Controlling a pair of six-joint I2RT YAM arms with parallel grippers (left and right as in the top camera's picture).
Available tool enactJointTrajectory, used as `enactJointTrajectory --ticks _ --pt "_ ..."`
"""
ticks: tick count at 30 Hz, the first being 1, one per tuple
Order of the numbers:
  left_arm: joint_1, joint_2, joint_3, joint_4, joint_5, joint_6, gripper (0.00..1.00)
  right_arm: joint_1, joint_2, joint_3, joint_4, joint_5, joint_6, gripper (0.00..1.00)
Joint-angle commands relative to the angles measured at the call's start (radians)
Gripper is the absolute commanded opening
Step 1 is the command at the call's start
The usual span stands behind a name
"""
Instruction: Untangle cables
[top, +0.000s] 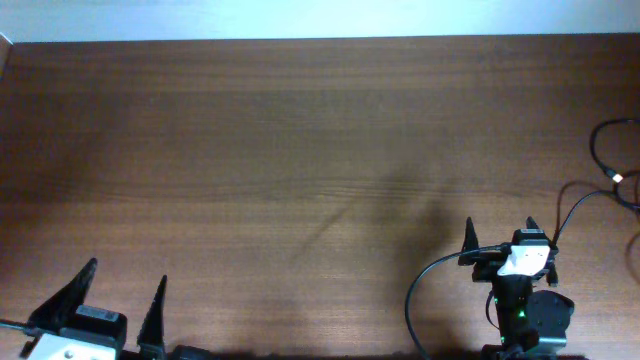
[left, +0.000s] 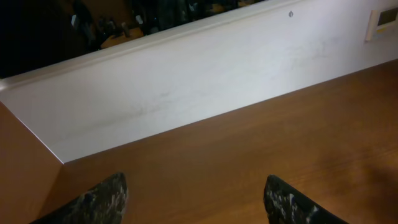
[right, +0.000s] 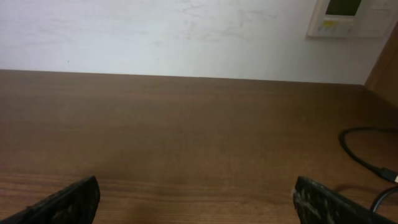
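The cables (top: 612, 165) are thin black cords in loose loops at the table's far right edge, with a small metallic plug end (top: 618, 178); part runs out of view. They also show at the right edge of the right wrist view (right: 364, 158). My right gripper (top: 502, 232) is open and empty near the front right, to the left of and nearer than the cables; its fingertips show in its wrist view (right: 196, 196). My left gripper (top: 127, 282) is open and empty at the front left, far from the cables, fingertips in its wrist view (left: 196, 196).
The brown wooden table (top: 300, 150) is bounded by a white wall at the back (right: 155, 31). A thicker black wire (top: 425, 290) loops from the right arm's base. A white panel (right: 348, 18) hangs on the wall at right.
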Motion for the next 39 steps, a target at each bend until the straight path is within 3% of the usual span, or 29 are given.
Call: enactJointTrajectory --ticks 1,6,10,11,12,13,17,22,24,26,29,30,35,39 --pt "0.0 -0.002 0.004 0.002 -0.007 -0.013 0.71 -0.003 -0.006 -0.006 -0.006 0.015 0.011 0.99" --pt "0.001 -0.002 -0.024 -0.013 0.043 -0.013 0.71 -0.003 0.002 -0.006 -0.005 0.016 0.011 0.99" --pt "0.0 -0.002 -0.178 0.05 0.076 -0.072 0.72 -0.003 0.002 -0.006 -0.005 0.016 0.011 0.99" --pt "0.001 -0.002 -0.258 0.097 0.117 -0.101 0.72 -0.003 0.002 -0.006 -0.005 0.016 0.011 0.99" --pt "0.0 -0.002 -0.344 0.164 0.16 -0.155 0.82 -0.003 0.002 -0.006 -0.005 0.016 0.011 0.99" --pt "0.0 -0.002 -0.455 0.283 0.217 -0.207 0.99 -0.003 0.002 -0.006 -0.005 0.016 0.011 0.99" --pt "0.0 -0.002 -0.771 0.68 0.354 -0.401 0.99 -0.003 0.002 -0.006 -0.005 0.016 0.011 0.99" --pt "0.0 -0.001 -0.941 0.782 0.304 -0.396 0.99 -0.003 0.002 -0.006 -0.005 0.016 0.011 0.99" --pt "0.0 0.0 -1.069 1.087 0.326 -0.264 0.99 -0.003 0.002 -0.006 -0.005 0.016 0.011 0.99" --pt "0.0 0.0 -1.181 1.304 0.326 -0.242 0.99 -0.003 0.002 -0.006 -0.005 0.016 0.011 0.99" --pt "0.001 0.0 -1.419 1.82 0.291 -0.164 0.99 -0.003 0.002 -0.006 -0.005 0.016 0.011 0.99" --pt "0.001 0.0 -1.445 1.864 0.277 -0.164 0.99 -0.003 0.002 -0.006 -0.005 0.016 0.011 0.99" --pt "0.05 -0.058 -1.455 1.743 0.24 -0.165 0.99 -0.003 0.002 -0.006 -0.005 0.016 0.011 0.99" --pt "0.144 -0.31 -1.455 1.36 0.236 -0.164 0.99 -0.003 0.002 -0.006 -0.005 0.016 0.011 0.99"
